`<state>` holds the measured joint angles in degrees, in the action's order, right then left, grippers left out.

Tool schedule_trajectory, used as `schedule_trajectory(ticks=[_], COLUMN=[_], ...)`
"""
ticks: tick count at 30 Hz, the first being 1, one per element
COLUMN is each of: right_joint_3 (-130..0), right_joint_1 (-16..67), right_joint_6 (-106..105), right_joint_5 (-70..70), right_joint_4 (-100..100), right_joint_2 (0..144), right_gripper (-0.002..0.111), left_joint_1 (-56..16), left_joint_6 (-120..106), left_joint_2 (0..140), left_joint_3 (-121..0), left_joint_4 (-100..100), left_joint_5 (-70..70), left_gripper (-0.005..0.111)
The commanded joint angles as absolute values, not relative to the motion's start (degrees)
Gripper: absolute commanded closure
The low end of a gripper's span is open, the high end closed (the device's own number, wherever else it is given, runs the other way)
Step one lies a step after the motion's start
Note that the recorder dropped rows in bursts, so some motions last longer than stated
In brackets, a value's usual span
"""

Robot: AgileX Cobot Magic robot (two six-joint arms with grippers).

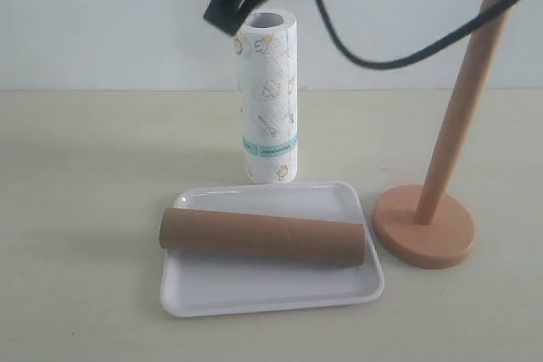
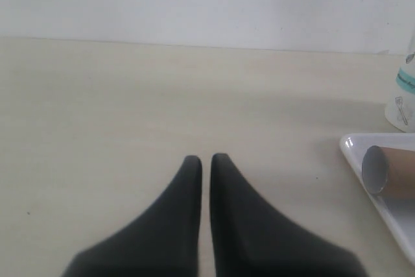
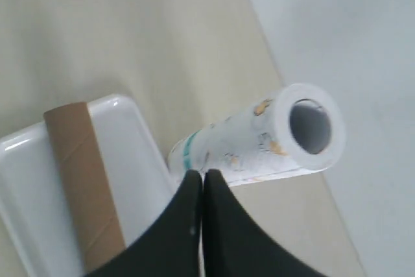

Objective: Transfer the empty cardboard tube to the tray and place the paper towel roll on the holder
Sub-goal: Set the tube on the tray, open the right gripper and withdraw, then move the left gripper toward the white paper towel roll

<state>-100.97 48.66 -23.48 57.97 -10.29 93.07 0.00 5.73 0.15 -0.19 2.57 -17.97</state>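
Observation:
The empty cardboard tube (image 1: 263, 237) lies lengthwise across the white tray (image 1: 271, 294). Behind the tray the paper towel roll (image 1: 270, 99) stands upright on the table. The wooden holder (image 1: 424, 228) stands bare to the right of the tray. My right gripper (image 1: 221, 16) hangs shut and empty beside the roll's top rim, on its left. In the right wrist view its tips (image 3: 201, 174) lie just short of the roll (image 3: 259, 141), with the tube (image 3: 81, 173) in the tray (image 3: 130, 141) beyond. My left gripper (image 2: 205, 158) is shut, empty, well above bare table.
A black cable (image 1: 382, 61) droops from the right arm between the roll and the holder's dowel (image 1: 465, 95). In the left wrist view the tray corner (image 2: 353, 144), the tube's open end (image 2: 381, 170) and the roll's foot (image 2: 405, 98) lie off to one side.

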Motion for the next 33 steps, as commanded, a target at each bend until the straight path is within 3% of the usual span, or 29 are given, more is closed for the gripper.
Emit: schedule_trajectory(ticks=[1,7,13,19,33], right_joint_3=[-101.28,-101.28,-101.28,-99.48,-63.09], right_joint_1=[48.52,48.52,48.52,48.52,48.52], right_joint_6=[-23.06,-18.27,-15.38,-8.19,11.59], right_joint_5=[56.57,55.65,57.5,59.29,49.08], right_joint_4=[-11.9,-21.0,-26.83,-32.6,-40.84], right_joint_2=[87.6,81.42,73.25,63.0,30.27], right_gripper=[0.108,0.108,0.108,0.108,0.108], left_joint_1=[0.08,0.09,0.09,0.09,0.09], left_joint_6=[5.48,3.76,1.85,3.04,11.11], left_joint_2=[0.0,0.0,0.0,1.54,37.73], left_joint_3=[0.0,0.0,0.0,-4.63,-28.04], left_joint_4=[2.37,4.39,5.61,5.34,5.34], left_joint_5=[-17.93,-15.2,7.86,4.85,9.36], left_gripper=[0.103,0.103,0.103,0.103,0.103])
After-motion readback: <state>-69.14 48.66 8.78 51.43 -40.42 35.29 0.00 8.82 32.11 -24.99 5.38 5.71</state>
